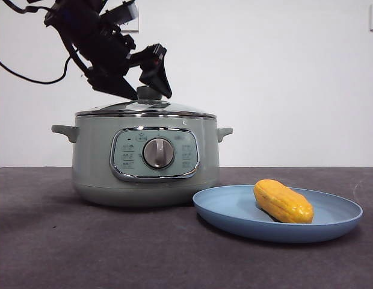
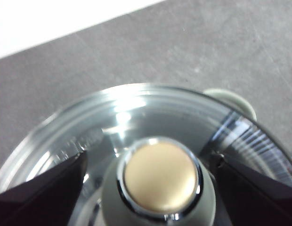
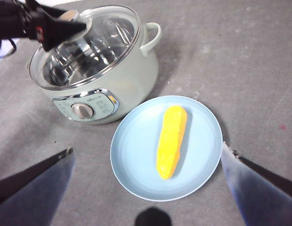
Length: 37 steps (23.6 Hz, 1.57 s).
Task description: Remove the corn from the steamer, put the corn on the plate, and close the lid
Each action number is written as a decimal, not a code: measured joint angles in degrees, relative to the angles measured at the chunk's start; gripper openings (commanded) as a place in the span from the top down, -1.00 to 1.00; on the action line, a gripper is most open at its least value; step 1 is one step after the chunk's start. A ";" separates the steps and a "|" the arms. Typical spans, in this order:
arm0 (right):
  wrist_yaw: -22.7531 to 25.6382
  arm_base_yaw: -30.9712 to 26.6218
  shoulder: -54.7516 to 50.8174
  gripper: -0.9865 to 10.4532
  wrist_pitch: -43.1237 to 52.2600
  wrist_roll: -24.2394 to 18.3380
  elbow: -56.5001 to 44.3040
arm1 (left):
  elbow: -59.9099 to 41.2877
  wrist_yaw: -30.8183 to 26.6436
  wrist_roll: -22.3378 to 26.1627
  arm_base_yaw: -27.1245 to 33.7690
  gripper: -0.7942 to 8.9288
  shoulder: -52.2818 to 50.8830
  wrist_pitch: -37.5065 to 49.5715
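Left gripper (image 2: 158,188) sits at the top of the pot, jaws spread wide to either side of the lid's knob (image 2: 161,176), one dark jaw on each flank with a gap showing between jaw and knob. I am not clamped on it. From the front the same gripper (image 1: 147,90) comes down from the upper left, arm folded and slanted, jaw tips level with the knob (image 1: 149,92).

Task status, as I judge it:
- Corn (image 1: 283,201) is out of the steamer (image 1: 145,159) and lies on its side on the plate (image 1: 234,214), set toward the plate's right half in the front view, inside the rim. In my right wrist view the corn (image 3: 171,141) lies lengthwise near the plate's middle.
- Lid (image 1: 145,109) sits level on the pot's rim, metal edge flush all round as far as I can see. No tilt visible.
- Both placing and closing look done; only clearing my left arm off the knob seems left.

Right gripper (image 3: 148,188) hangs high above the plate (image 3: 132,165), jaws wide apart, holding nothing, well clear of the corn. It waits.

Plate stands just beside the pot on the dark table (image 1: 84,253), toward the front right; whether they touch, I cannot tell.
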 measured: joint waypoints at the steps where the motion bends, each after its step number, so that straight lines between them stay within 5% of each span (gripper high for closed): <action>1: 0.00 0.00 0.00 -0.22 -0.13 0.00 0.00 | 1.01 0.00 0.00 0.04 -0.08 0.00 -0.37; 6: 0.00 0.00 0.00 -0.22 -0.15 -0.02 0.00 | 5.20 0.00 -0.02 0.04 -0.08 -0.28 -2.86; 21: 0.00 0.00 0.00 -0.22 -0.15 -0.42 0.00 | 24.44 0.55 -0.15 -0.37 -0.08 -0.59 -28.76; 29: -1.51 0.00 0.00 -0.22 -0.90 -4.37 0.00 | 28.48 12.28 -0.83 -3.02 -0.06 -1.90 -50.80; 33: -2.93 0.00 0.00 -0.21 -2.82 -6.62 0.00 | 28.48 12.98 -1.25 -4.72 -0.05 -3.28 -59.69; 37: -5.88 0.00 0.50 -0.21 -4.48 -7.74 0.00 | 28.48 13.14 -1.22 -5.68 0.22 -5.18 -66.23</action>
